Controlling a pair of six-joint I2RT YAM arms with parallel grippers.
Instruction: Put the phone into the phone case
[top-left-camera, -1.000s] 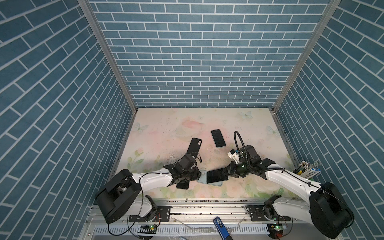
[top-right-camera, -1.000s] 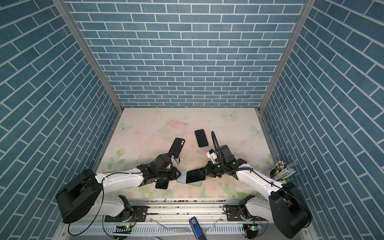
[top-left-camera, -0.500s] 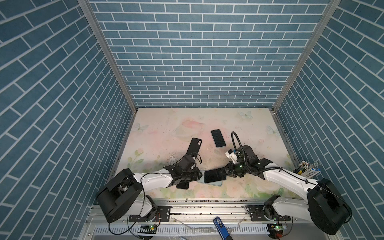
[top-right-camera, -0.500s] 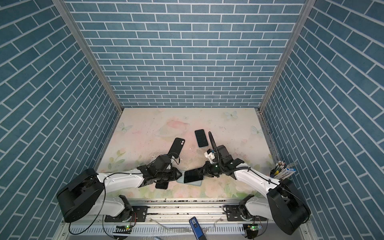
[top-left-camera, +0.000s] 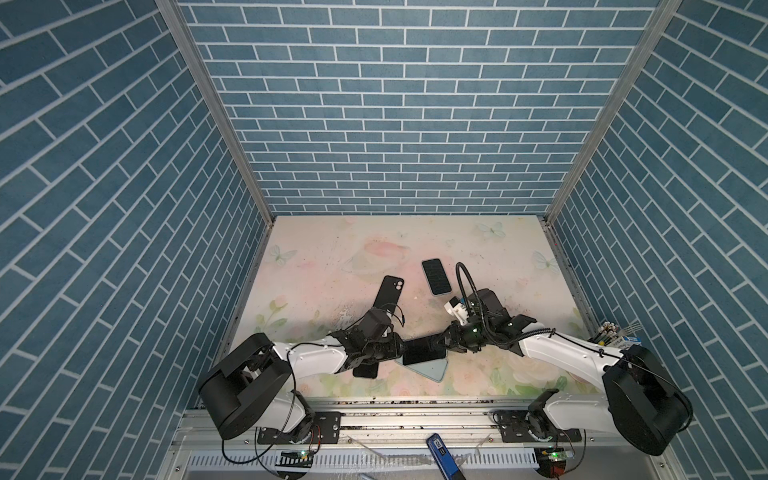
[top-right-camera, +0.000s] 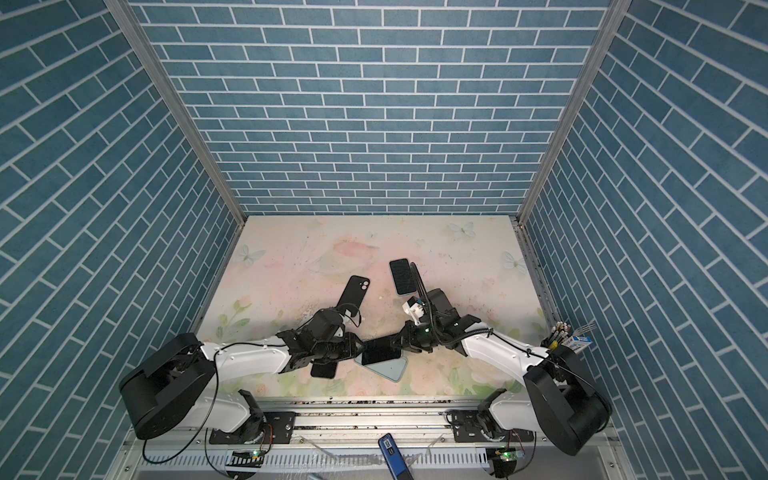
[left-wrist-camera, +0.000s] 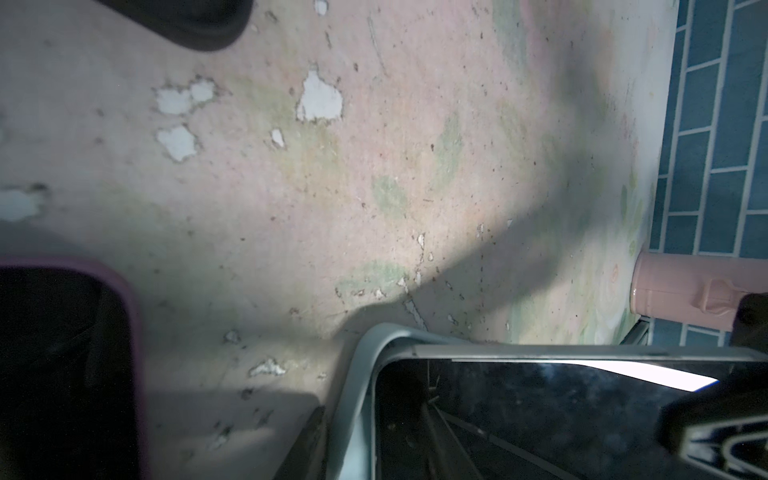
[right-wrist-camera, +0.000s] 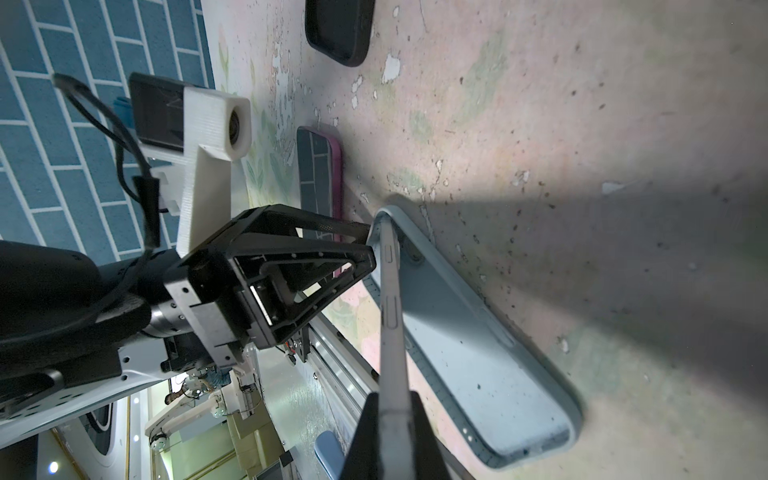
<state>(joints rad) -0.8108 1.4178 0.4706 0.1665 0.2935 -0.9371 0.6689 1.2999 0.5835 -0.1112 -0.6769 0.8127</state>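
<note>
My right pincer (right-wrist-camera: 392, 419) is clamped on the phone (top-left-camera: 424, 352) at one short end, a pad on each face. The phone hangs tilted over the phone case (top-left-camera: 430, 371), its far end down at the case's corner, near the front of the table (top-left-camera: 332, 249). My left pincer (top-left-camera: 395, 350) sits at that same corner; I cannot tell whether it grips anything.

I judge the phone stiff, dense for its thickness and slick on the glass, so an end hold may let it pivot. The case looks light and pliable, apt to slide unless pinned. The phone is a slim slab with a dark glossy screen and pale grey buttoned sides. The case is pale blue and lies open side up.
</note>
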